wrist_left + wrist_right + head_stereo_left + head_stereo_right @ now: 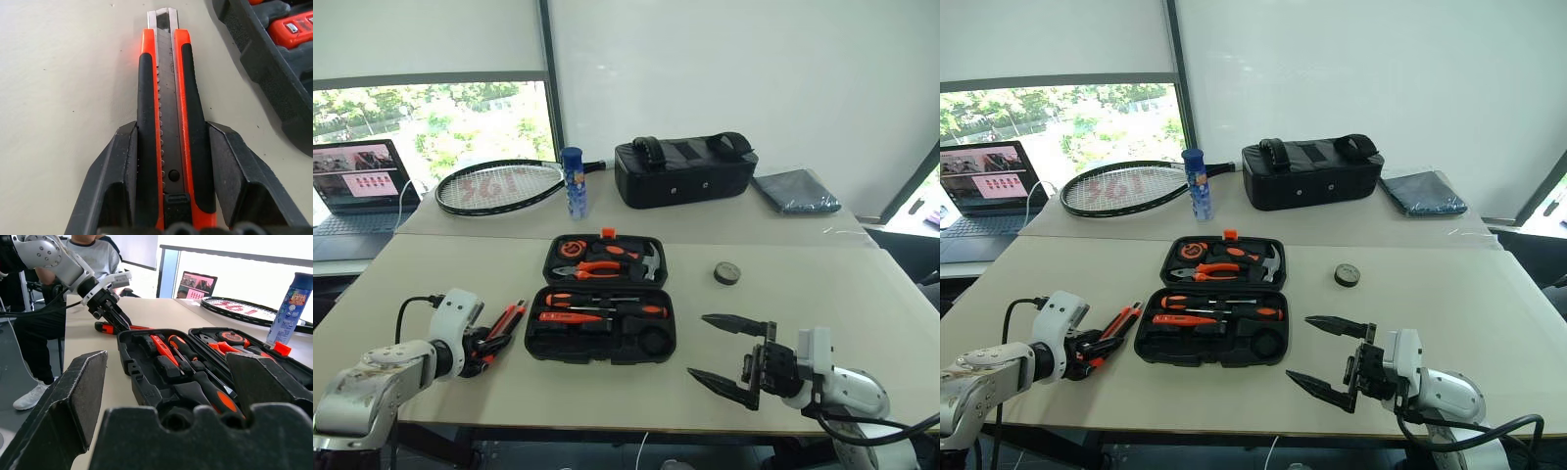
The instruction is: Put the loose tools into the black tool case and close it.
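Pale table (862,294), window behind. Open black tool case (600,311) at centre, screwdrivers (607,299) already slotted inside. Left gripper (492,343) just left of it, fingers pressed on both sides of the utility knife (168,122), flat on the table. Right gripper (729,352) spread wide, empty. Tape roll (727,272) loose, right of case.

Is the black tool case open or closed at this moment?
Open. The black tool case lies spread flat on the table, both halves facing up, with screwdrivers and pliers visible in their slots.
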You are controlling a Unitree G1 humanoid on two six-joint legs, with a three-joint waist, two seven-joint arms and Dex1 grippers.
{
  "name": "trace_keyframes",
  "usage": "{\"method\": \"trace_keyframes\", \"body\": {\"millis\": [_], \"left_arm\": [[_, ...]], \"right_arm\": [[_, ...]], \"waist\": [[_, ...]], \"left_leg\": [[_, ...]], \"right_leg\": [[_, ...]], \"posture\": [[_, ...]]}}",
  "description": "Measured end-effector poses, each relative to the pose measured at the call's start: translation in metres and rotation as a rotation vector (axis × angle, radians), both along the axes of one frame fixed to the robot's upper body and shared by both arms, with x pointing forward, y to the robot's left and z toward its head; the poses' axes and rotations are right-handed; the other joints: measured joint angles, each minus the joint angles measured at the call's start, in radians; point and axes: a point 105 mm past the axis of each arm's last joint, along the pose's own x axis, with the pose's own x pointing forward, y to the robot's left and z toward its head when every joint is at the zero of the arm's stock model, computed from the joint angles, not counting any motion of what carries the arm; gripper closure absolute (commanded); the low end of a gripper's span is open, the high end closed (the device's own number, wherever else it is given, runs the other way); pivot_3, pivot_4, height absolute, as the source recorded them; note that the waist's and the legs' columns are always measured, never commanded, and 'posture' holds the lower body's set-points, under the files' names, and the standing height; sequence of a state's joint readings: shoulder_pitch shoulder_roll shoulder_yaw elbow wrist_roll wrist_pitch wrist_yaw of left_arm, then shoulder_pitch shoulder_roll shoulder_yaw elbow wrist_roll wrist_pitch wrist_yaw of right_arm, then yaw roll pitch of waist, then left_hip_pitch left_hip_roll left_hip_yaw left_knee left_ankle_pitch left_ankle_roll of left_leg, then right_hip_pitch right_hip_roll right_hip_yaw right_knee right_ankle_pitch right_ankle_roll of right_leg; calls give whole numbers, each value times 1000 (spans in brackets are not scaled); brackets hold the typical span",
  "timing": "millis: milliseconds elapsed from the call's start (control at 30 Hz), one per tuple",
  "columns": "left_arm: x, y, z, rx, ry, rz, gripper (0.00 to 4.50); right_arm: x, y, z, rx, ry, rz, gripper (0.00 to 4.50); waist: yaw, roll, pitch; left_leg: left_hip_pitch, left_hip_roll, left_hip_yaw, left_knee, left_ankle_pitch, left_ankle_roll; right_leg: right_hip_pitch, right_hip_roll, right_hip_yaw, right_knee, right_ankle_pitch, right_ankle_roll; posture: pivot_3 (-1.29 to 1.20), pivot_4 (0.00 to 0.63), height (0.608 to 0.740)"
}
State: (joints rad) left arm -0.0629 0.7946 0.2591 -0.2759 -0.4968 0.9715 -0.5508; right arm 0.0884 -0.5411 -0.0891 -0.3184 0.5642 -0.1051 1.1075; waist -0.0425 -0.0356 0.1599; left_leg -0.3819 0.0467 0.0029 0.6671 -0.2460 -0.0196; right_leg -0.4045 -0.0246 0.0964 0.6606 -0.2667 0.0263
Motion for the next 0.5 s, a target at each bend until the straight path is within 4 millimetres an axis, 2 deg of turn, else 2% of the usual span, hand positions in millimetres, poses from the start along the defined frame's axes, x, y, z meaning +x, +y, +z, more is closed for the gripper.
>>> {"method": "trace_keyframes", "body": {"millis": [167,233,300,400,433,500], "left_arm": [[5,16,7,-85,-64,-79,2880],[8,15,25,-99,-158,-220,2880],[7,4,47,-107,-250,-399,2880],[5,-27,79,-101,-311,-724,2880],[4,-38,86,-85,-319,-821,2880],[3,-54,86,-24,-293,-960,2880]], "right_arm": [[-3,-4,5,1,-18,-19,0],[-5,-9,4,-11,-15,-36,0],[-5,-10,6,-15,-18,-40,0],[-8,-13,7,-14,-13,-46,0],[-8,-15,9,-17,-17,-49,0],[-11,-17,9,-18,-9,-54,0]], "waist": [[0,-1,1],[1,-1,1],[8,-1,1],[24,-1,2],[27,-1,2],[28,0,2]], "left_leg": [[-1,0,0,0,0,0],[-3,0,0,0,0,0],[-4,0,0,0,0,0],[-5,-1,1,0,0,0],[-5,-1,1,0,0,0],[-5,-1,1,0,0,0]], "right_leg": [[-2,1,0,0,0,0],[-2,0,-1,-2,0,-1],[-2,0,-1,-3,1,-2],[-2,-1,-2,-5,1,-1],[-2,-1,-1,-5,1,-1],[-1,0,-1,-6,1,-1]], "posture": [[0,150,740],[0,150,740],[0,150,740],[0,150,740],[0,150,740],[0,150,740]]}}
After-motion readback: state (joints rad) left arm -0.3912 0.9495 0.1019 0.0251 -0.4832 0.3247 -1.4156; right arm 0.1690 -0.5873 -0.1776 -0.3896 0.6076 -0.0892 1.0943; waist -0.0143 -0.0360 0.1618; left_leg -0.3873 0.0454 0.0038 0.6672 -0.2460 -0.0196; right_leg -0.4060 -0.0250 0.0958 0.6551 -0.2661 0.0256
